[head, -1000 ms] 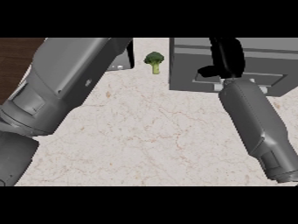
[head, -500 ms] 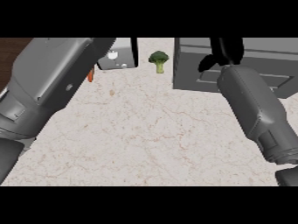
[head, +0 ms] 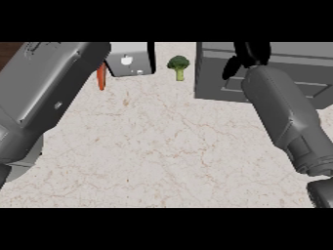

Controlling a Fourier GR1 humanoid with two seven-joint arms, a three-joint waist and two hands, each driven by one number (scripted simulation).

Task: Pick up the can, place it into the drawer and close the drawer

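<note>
Head view: right hand [head: 247, 53] sits at 1 o'clock over the drawer unit [head: 313, 53]; can't tell whether it's open or closed on anything. Left hand is out of frame. Can isn't visible, maybe under that hand or inside the unit. Expect it to be rigid, light and smooth-walled, so slippery. Take it across mid-body, not the rims. Broccoli [head: 177, 63] is at 12.

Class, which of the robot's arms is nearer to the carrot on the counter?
Left. The left forearm borders the carrot on its left side; the right forearm lies far to the carrot's right, beyond the broccoli.
</note>
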